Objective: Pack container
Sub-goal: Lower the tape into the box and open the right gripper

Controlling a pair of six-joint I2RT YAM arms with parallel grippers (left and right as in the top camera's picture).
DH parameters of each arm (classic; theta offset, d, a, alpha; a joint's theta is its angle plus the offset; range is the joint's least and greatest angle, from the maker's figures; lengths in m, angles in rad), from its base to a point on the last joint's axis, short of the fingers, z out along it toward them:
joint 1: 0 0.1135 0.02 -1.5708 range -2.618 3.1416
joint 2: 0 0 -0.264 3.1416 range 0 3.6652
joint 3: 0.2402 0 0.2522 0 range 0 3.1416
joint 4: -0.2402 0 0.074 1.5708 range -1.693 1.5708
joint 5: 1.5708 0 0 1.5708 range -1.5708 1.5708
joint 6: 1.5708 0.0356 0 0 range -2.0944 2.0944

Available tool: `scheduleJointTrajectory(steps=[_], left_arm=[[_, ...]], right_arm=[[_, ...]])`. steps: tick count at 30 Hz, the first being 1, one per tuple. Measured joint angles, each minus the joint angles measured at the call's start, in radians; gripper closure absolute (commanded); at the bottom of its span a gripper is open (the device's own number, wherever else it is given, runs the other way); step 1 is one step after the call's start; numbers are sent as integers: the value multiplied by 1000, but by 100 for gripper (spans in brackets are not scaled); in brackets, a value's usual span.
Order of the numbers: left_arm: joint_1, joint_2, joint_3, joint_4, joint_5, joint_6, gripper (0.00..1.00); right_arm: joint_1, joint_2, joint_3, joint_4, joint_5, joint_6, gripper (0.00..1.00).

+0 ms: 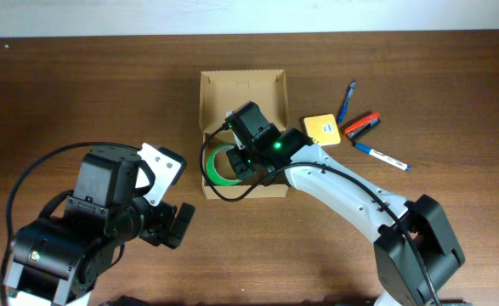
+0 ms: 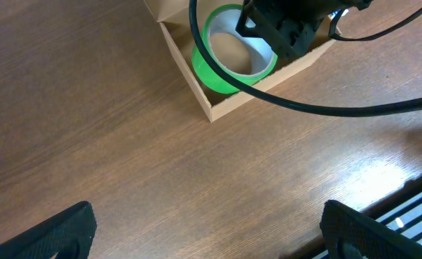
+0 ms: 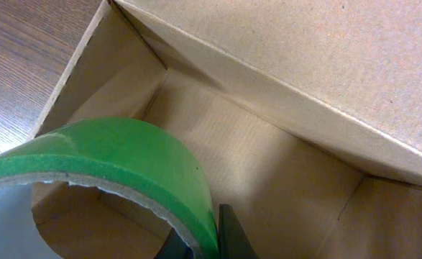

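Our right claw [image 1: 247, 161] reaches into the box [image 1: 240, 93], clamped on the rim of a green tape [image 1: 218, 167] roll by the box's left wall. Our left claw [image 1: 174, 197] hangs wide open, gripping nothing, over the table [image 1: 79, 85] toward its near edge. We see the box mid-table, lid back; 4 pens [image 1: 361, 126] and a yellow pad [image 1: 321, 127] lie toward the right edge.

Container [image 1: 242, 89]: plain tan cardboard box, rectangular, set upright at the middle of the table [image 1: 87, 93]. The lid is seen open, its flap laid back on the far side. A green tape roll [image 2: 232, 80] is seen tilted inside, at the left end.
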Motion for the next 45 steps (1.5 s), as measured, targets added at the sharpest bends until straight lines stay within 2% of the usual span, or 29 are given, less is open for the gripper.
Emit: scheduleJointTrajectory(steps=[15, 16, 18, 21, 27, 31, 35, 39, 42, 45], left_arm=[[0, 0, 0, 0, 0, 0, 0], [0, 0, 0, 0, 0, 0, 1], [0, 0, 0, 0, 0, 0, 0], [0, 0, 0, 0, 0, 0, 0], [0, 0, 0, 0, 0, 0, 0], [0, 0, 0, 0, 0, 0, 0], [0, 0, 0, 0, 0, 0, 0], [0, 0, 0, 0, 0, 0, 0], [0, 0, 0, 0, 0, 0, 0], [0, 0, 0, 0, 0, 0, 1]], right_arm=[[0, 0, 0, -53, 0, 0, 96], [0, 0, 0, -54, 0, 0, 92], [0, 0, 0, -53, 0, 6, 74], [0, 0, 0, -53, 0, 6, 61], [0, 0, 0, -53, 0, 1, 59], [0, 0, 0, -48, 0, 3, 53], [0, 0, 2, -51, 0, 0, 53], [-3, 0, 10, -63, 11, -5, 85], [-12, 0, 11, -71, 38, -2, 96], [-25, 0, 11, -72, 62, 2, 96]])
